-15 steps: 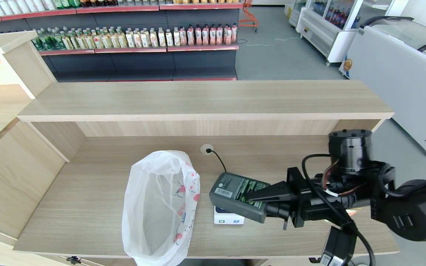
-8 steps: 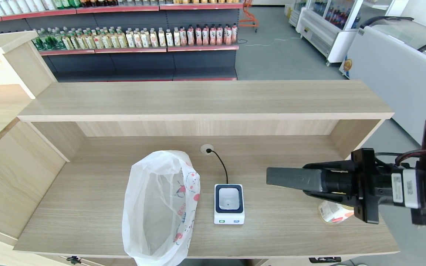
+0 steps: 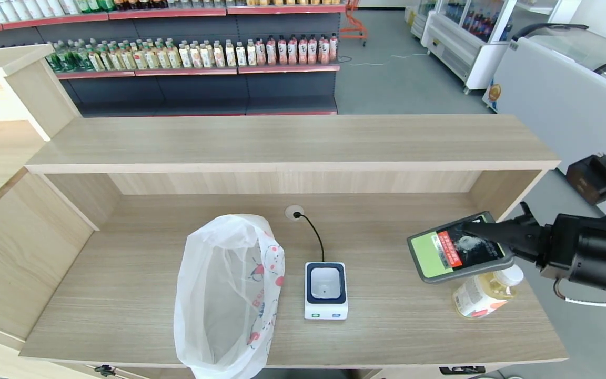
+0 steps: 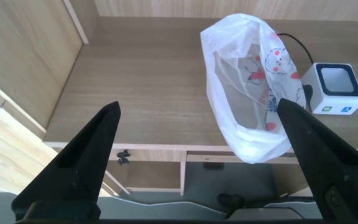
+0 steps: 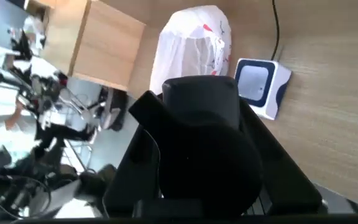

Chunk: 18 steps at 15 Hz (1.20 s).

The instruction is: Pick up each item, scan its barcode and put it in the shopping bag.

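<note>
Two items were at the right end of the pale wood-grain counter (image 3: 387, 326). The first was a flat dark packet (image 3: 458, 248) with rounded corners and a glossy face carrying a green panel and a red strip. It was in the air above the counter, tilted with the face turned up, and the right gripper (image 3: 472, 231) clamped it at its right end. I saw one black tapered finger (image 3: 487, 229) pressed on the upper face; the other was hidden under the packet. The second item, a clear plastic bottle (image 3: 484, 292) with pale yellow liquid and a round white cap, lay on its side on the counter. It was just below the packet in the head view, and I could not tell whether they touched.

The scanner (image 3: 325, 290), a small white box with a dark blue frame around a square window, stood near the middle of the counter, well apart from the packet. A thin black cable (image 3: 313, 234) ran from it to a round hole at the back. Just beside it on the left stood the bag (image 3: 229, 295), of thin, crinkled, half-transparent white plastic with red prints, its mouth open upward. The left gripper (image 4: 197, 106) was held high on the bag's side of the counter, its two dark wedge-shaped fingers (image 4: 98, 149) spread wide.
</note>
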### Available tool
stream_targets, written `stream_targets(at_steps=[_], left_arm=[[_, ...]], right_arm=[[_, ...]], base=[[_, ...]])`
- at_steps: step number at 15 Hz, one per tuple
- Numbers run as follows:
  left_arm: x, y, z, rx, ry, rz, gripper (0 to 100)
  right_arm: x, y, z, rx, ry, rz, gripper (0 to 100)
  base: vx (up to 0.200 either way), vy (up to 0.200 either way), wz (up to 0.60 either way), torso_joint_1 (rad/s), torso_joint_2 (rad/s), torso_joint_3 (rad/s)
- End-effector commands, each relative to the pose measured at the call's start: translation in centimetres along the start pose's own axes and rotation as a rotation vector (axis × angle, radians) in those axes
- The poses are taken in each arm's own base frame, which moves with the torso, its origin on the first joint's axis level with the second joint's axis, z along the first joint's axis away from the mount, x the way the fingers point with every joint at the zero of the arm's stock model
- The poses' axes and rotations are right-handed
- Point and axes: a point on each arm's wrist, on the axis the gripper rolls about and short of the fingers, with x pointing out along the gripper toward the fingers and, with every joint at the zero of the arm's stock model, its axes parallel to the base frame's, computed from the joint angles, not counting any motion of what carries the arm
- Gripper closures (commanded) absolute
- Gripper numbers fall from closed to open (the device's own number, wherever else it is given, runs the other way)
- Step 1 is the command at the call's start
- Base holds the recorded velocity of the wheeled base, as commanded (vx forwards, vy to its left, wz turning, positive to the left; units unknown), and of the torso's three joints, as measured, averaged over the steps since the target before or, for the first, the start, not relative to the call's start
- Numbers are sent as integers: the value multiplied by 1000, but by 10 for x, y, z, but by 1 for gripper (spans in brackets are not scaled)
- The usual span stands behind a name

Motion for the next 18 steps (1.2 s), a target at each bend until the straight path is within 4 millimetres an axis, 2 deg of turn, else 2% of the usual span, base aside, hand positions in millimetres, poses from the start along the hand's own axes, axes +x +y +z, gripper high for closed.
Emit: stream_targets(at_steps=[1,7,9,18], left_arm=[[0,0,0,0,0,0,0],[0,0,0,0,0,0,0],[0,0,0,1,0,0,0],[0,0,0,1,0,0,0]], right_arm=[[5,-4,-5,95,13,-30,100],[24,-23,-20,113,96,-92,100],[32,-32,-23,70,88,-178,100],[55,-17,-39,41,170,-128,100]], base=[[0,0,0,0,0,0],[0,0,0,0,0,0],[0,0,0,0,0,0],[0,0,0,0,0,0]])
